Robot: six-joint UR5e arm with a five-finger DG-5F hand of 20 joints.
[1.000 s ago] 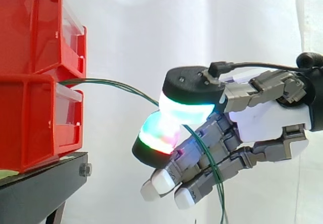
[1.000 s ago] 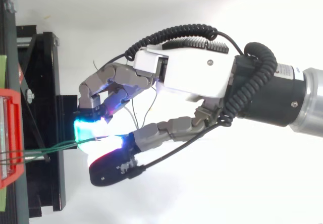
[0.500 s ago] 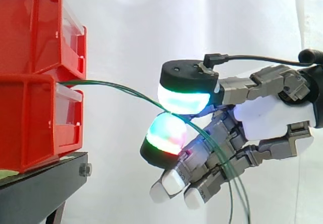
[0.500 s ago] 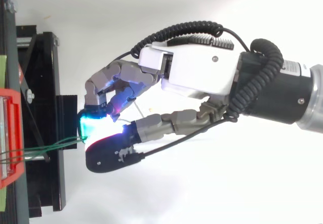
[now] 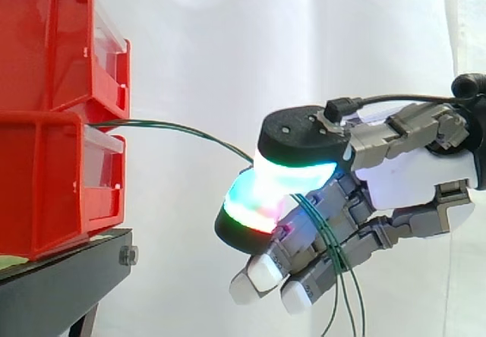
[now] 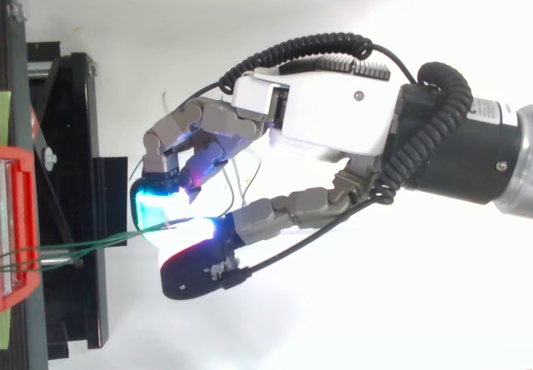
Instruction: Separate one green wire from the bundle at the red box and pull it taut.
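Observation:
Two red bins [image 5: 53,185] are stacked on the black stand [image 5: 61,276] at the left. Thin green wires [image 5: 182,130] leave the gap between the bins and run right in a gentle downward curve to my hand [image 5: 410,177]. A glowing thumb pad [image 5: 296,174] presses down on a glowing finger pad [image 5: 250,208], pinching the wires between them. Behind the pinch, loose green strands [image 5: 342,276] hang across the curled fingers and drop out of view. From above, the wires [image 6: 92,242] fan out near the red bin [image 6: 17,228] and converge at the hand [image 6: 333,124].
The black stand [image 6: 75,178] juts toward the hand, its edge a short way left of the pads. White curtain lies behind and below, with free room to the right of the bins.
The hand has shifted slightly right and down, away from the bins. Its two glowing pads have closed tighter together on the wires, and the hanging strands have swung.

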